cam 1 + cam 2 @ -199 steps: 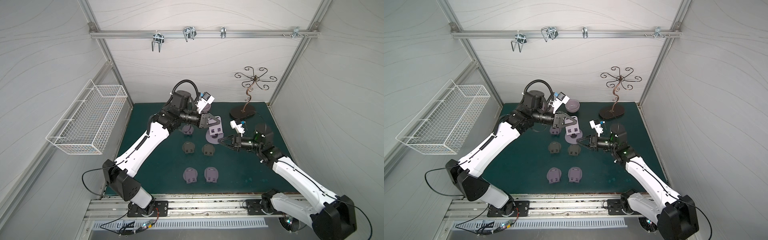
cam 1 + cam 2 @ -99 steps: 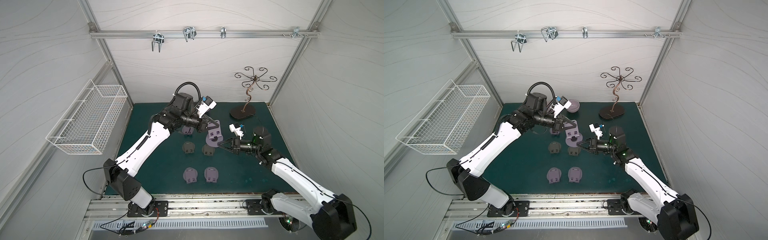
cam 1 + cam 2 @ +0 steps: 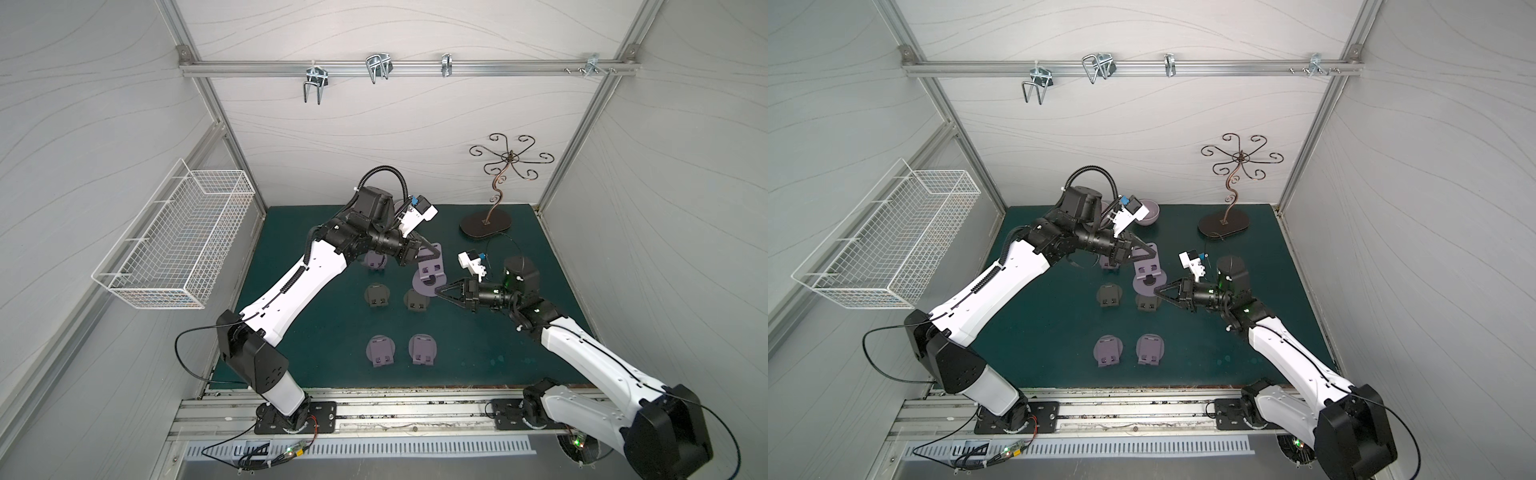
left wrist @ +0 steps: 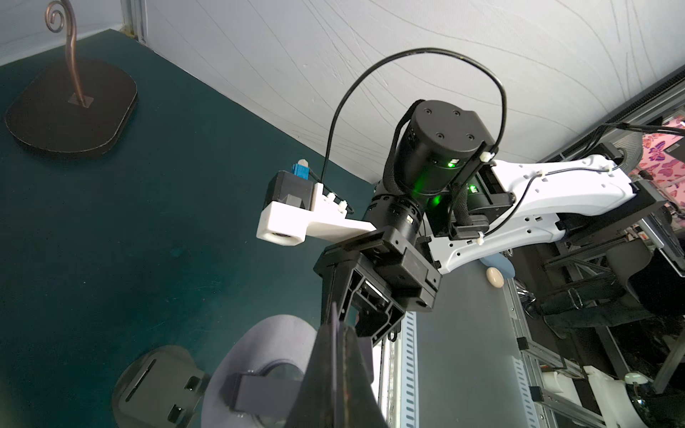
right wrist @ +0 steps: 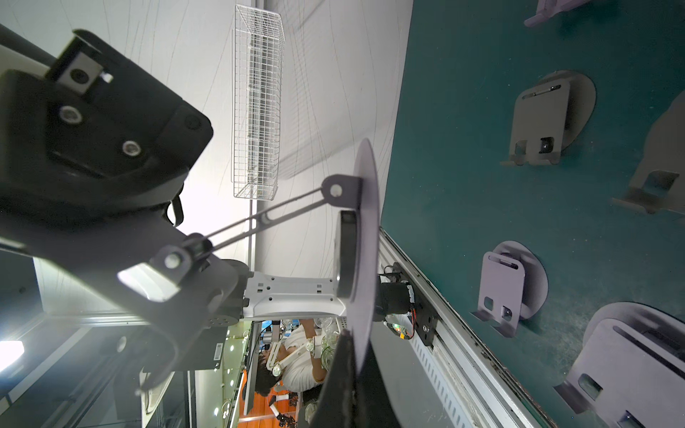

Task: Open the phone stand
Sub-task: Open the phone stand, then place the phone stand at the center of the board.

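Observation:
A purple phone stand [image 3: 429,272] [image 3: 1148,274] hangs above the green mat [image 3: 324,332], held between both arms. My left gripper [image 3: 432,254] [image 4: 335,330] is shut on the thin edge of its upper plate. My right gripper [image 3: 437,291] [image 5: 350,346] is shut on the rim of its round base [image 5: 366,241] [image 4: 267,344]. In the right wrist view a thin link arm [image 5: 259,219] runs from the base's hinge to the plate, which stands swung away from the base.
Two dark folded stands [image 3: 376,296] [image 3: 415,300] lie just below the held one, two purple ones [image 3: 380,350] [image 3: 423,350] nearer the front, another [image 3: 374,259] under the left arm. A jewellery tree [image 3: 485,224] stands back right, a bowl [image 3: 1149,212] at the back, a wire basket [image 3: 178,241] on the left wall.
Both grippers have kept their hold and carried the stand a little toward the front of the mat. The right gripper has shifted slightly toward the front with it.

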You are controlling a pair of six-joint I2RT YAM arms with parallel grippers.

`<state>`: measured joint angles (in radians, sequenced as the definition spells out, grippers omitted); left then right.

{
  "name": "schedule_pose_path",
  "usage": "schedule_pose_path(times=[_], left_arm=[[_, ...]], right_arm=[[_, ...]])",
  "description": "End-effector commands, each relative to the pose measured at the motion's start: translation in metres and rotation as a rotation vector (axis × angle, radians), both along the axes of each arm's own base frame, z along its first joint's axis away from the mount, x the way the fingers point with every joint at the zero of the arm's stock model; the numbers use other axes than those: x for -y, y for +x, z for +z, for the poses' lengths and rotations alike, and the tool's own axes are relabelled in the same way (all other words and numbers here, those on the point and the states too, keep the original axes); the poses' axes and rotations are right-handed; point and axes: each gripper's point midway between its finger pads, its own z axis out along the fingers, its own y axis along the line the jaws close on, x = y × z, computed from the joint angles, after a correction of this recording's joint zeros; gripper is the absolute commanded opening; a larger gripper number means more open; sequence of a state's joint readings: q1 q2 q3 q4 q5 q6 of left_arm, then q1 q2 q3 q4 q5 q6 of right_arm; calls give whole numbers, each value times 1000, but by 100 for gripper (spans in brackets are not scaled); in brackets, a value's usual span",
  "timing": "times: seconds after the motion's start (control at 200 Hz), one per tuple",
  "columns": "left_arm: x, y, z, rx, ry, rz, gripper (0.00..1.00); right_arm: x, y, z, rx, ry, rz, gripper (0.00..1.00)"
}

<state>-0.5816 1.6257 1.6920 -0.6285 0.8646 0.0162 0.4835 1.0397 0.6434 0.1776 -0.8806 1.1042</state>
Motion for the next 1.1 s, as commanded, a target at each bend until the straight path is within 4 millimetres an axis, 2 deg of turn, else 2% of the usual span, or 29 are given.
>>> schedule_pose_path(times=[0.0,0.14,0.295,0.39,0.52,0.57,0.585,0.615,0.75,0.97,1.096], left_arm=[[3,53,49,258,-118,97,0],[10,38,36,138,-119,-6,0],[12,29,19,54,-104,-61,0],[14,29,12,33,-102,-76,0],[20,36,7,19,-106,-88,0],[23,39,-2,-9,-99,-96,0],[24,41,5,7,-109,-98,0],[27,45,3,9,-106,-97,0],[35,73,-22,26,-34,-64,0],[51,131,-101,-11,156,-36,0],[57,162,-129,-23,120,-2,0]], right_arm=[[-6,-37,-6,-23,7,176,0],[-1,-26,-7,9,-59,144,0],[26,-4,-4,36,-132,58,0],[42,7,-3,13,-133,16,15],[62,16,-4,-11,-134,-52,48],[68,19,-6,-18,-130,-74,53],[69,20,-6,-19,-130,-81,54],[72,22,-8,-28,-132,-95,54],[84,27,-18,-61,-153,-155,54],[97,34,-32,-91,-196,-210,51],[102,41,-33,-85,-210,-232,50]])
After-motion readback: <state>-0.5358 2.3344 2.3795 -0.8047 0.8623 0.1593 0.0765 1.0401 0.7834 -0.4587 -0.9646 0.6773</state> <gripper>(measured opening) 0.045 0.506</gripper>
